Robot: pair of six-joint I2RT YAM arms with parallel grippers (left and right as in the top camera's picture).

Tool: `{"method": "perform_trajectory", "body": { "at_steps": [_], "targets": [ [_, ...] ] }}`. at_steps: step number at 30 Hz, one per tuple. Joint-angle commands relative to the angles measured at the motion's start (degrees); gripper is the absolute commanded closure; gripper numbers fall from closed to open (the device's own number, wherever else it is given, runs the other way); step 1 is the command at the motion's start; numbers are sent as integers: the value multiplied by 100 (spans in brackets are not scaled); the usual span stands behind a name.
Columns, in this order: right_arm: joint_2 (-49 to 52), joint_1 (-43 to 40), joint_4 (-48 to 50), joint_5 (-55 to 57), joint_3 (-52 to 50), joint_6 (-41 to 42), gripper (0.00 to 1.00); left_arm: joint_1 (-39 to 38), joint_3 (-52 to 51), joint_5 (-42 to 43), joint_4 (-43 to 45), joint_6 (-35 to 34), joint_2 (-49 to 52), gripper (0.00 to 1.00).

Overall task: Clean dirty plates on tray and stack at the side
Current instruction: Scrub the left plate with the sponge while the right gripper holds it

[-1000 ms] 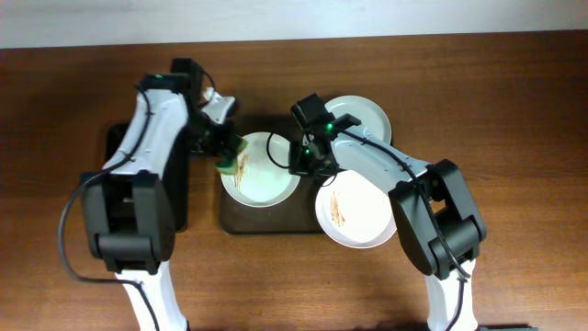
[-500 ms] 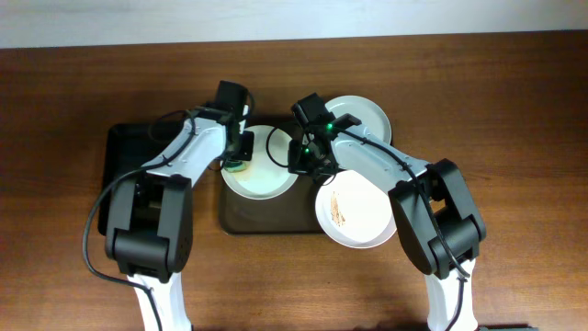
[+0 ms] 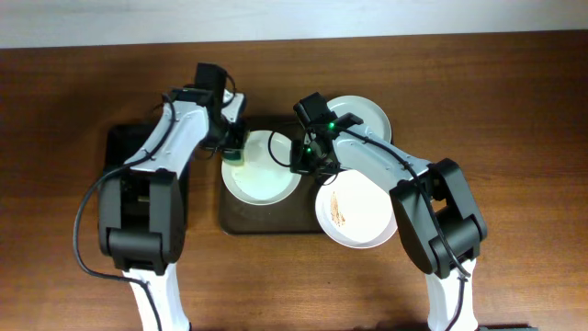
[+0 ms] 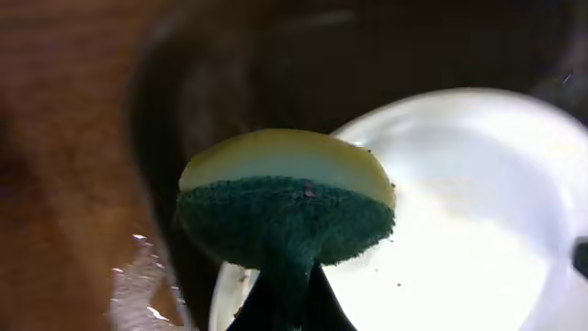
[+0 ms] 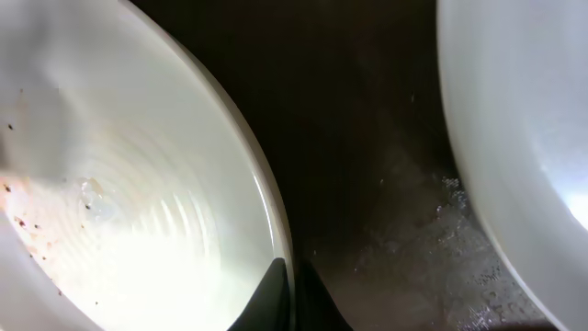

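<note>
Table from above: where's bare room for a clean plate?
The table is bare right of the rear white plate and the smeared white plate, and left of the black tray. The brown tray is crowded: pale plate, sponge, left end effector, right end effector.

The left gripper [image 3: 232, 150] holds a green sponge [image 3: 235, 158] on the pale plate [image 3: 265, 176], at its upper left rim; the right gripper [image 3: 304, 164] is at its right rim.

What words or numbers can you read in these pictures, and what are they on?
None can be read. The middle plate, the smeared white plate, the far white plate, the tray, the sponge, the left arm and the right arm carry no words, numbers or signs. A green light on the right arm is only a glow.
</note>
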Motion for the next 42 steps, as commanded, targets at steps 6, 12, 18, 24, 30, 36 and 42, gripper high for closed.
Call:
{"method": "perform_trajectory", "body": {
  "at_steps": [6,12,18,24,30,36,42],
  "targets": [
    [59,11,20,9,-42,-52,96,-675,-1204,-1438,59,-1143,310,99],
    [59,11,33,11,-42,-52,96,-323,-227,1978,-861,120,293,99],
    [76,-22,369,-385,-168,-50,96,94,876,-68,-1419,-136,293,99],
    [129,-546,549,-1335,-610,-52,96,72,872,-57,-1344,-90,306,99],
    [129,-518,612,-1335,-610,-52,96,-426,804,-319,-979,-98,822,99],
    [129,-507,619,-1333,-610,-52,96,-573,835,-116,-1401,-527,1453,99],
    [129,-485,636,-1335,-610,-52,96,-463,896,2194,-2424,1797,1453,99]
  ]
}}
